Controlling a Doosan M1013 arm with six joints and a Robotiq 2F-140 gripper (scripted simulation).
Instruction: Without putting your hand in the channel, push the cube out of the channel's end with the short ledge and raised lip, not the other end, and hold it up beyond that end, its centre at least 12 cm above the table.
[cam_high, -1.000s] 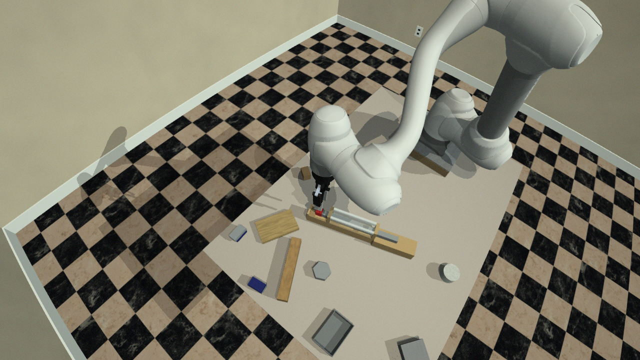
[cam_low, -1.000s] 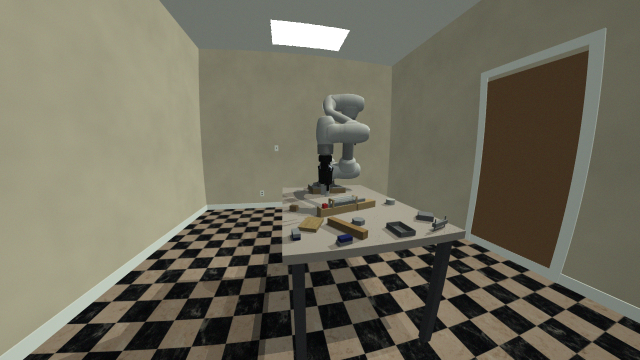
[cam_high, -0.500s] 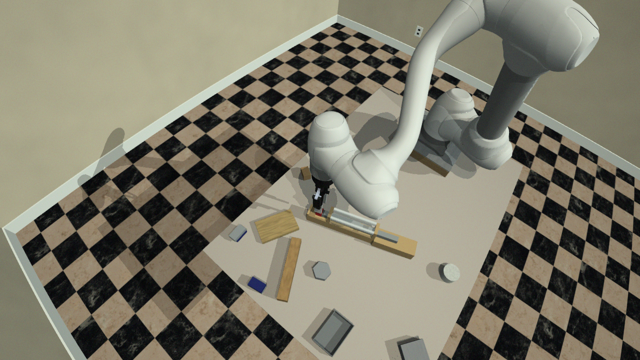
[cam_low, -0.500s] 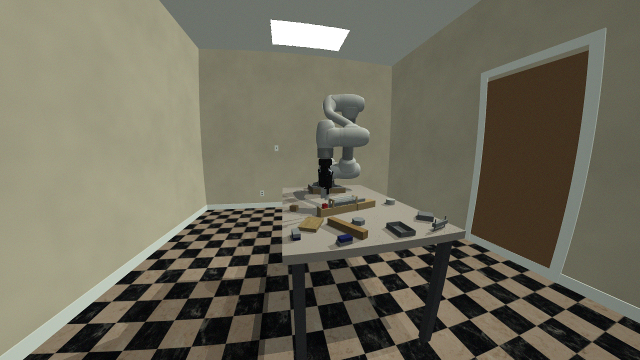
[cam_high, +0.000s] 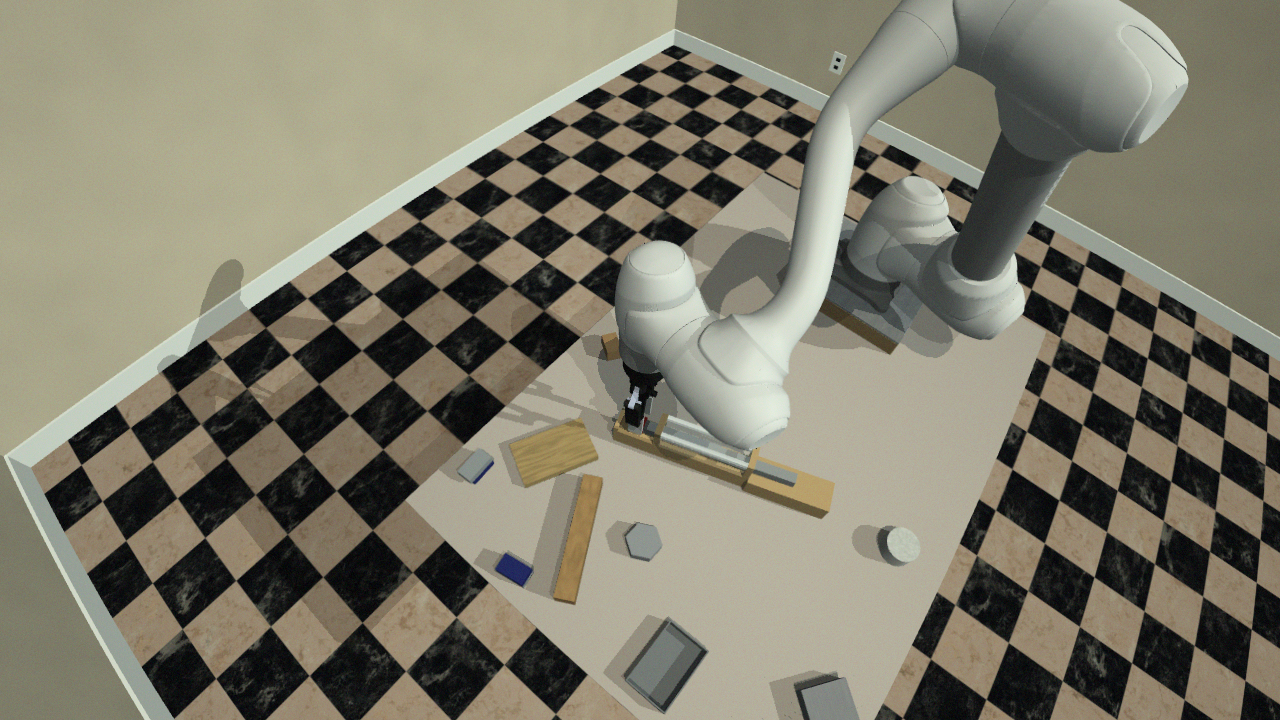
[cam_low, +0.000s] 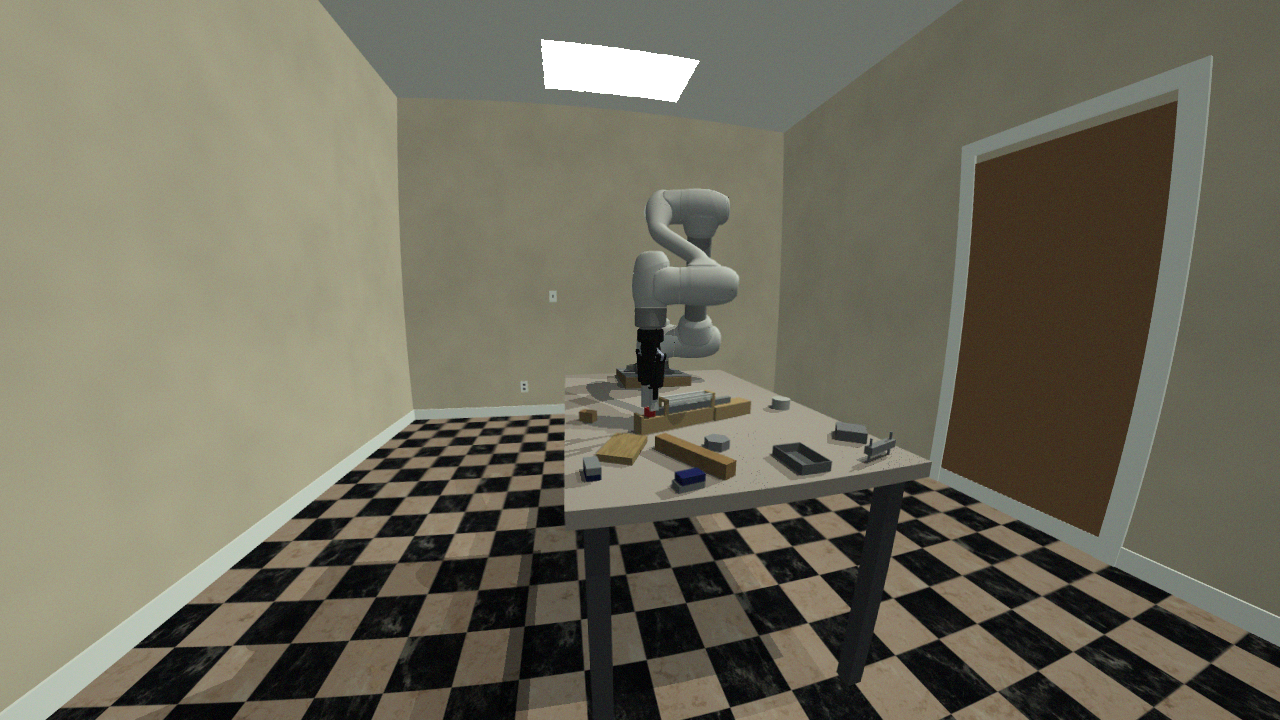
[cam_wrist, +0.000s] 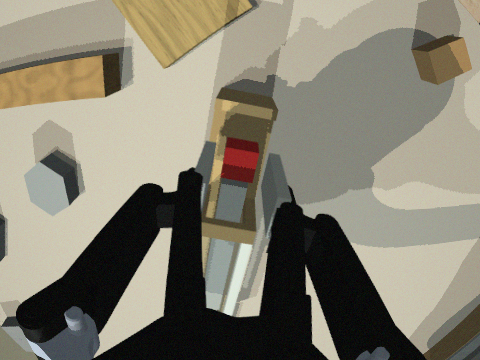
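The red cube (cam_wrist: 240, 160) sits on the short wooden ledge at the channel's end, just inside the raised lip (cam_wrist: 247, 107). The channel (cam_high: 707, 443) is a clear trough on a long wooden base, with a grey bar (cam_high: 774, 471) at its other end. My gripper (cam_wrist: 239, 164) points down over the ledge end, outside the trough, its fingers partly apart on either side of the wooden frame. The cube lies between the fingertips, not clamped. In the top and exterior views the gripper (cam_high: 635, 411) (cam_low: 654, 398) stands low over the cube (cam_low: 648, 411).
A wooden board (cam_high: 552, 452) and a wooden bar (cam_high: 578, 535) lie near the ledge end. A small wooden block (cam_high: 610, 344), a grey hexagon (cam_high: 642, 540), a grey cylinder (cam_high: 897, 543), a grey tray (cam_high: 664, 662) and small blue and grey blocks lie around the table.
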